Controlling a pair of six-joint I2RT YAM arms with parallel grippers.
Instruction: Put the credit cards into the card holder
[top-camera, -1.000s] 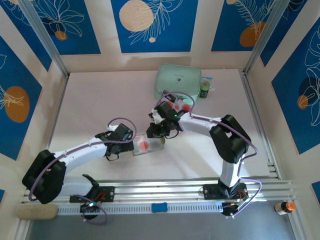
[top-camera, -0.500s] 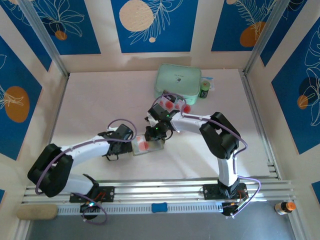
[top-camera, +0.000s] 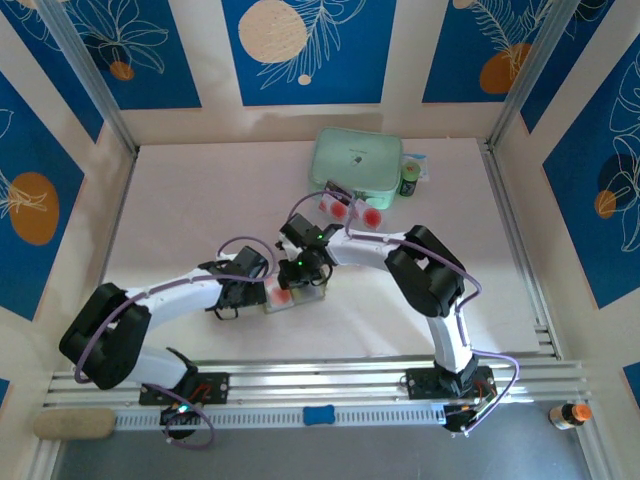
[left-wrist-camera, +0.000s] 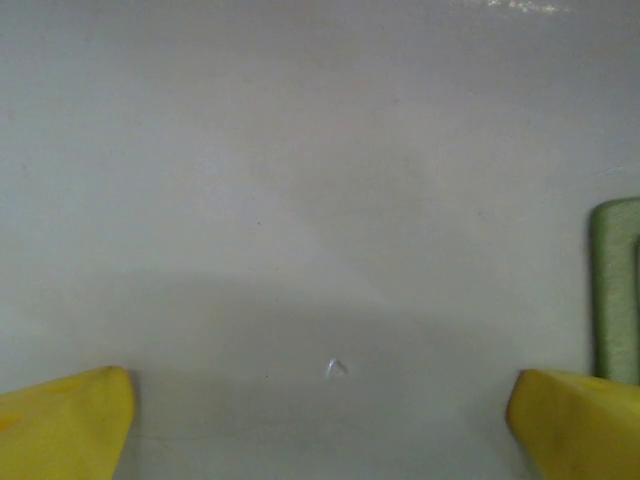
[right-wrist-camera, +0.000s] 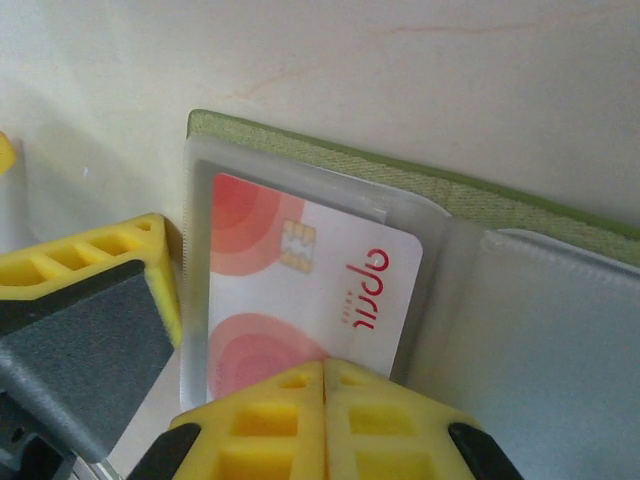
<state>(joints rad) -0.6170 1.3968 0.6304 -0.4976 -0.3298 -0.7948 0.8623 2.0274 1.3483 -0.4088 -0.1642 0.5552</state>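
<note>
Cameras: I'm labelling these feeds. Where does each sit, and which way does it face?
Top external: above and behind the bases, looking down at the table; left arm and right arm meet at the card holder.
Left wrist: on the left arm, facing bare table; its yellow fingers stand wide apart.
Right wrist: on the right arm, facing a credit card in the open card holder; its fingers are shut.
Shared: both wrist views catch the card holder's green edge.

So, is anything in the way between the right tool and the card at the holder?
Nothing visible. The right tool, shut, meets the credit card's near edge, and the card already lies in the card holder's clear pocket.
</note>
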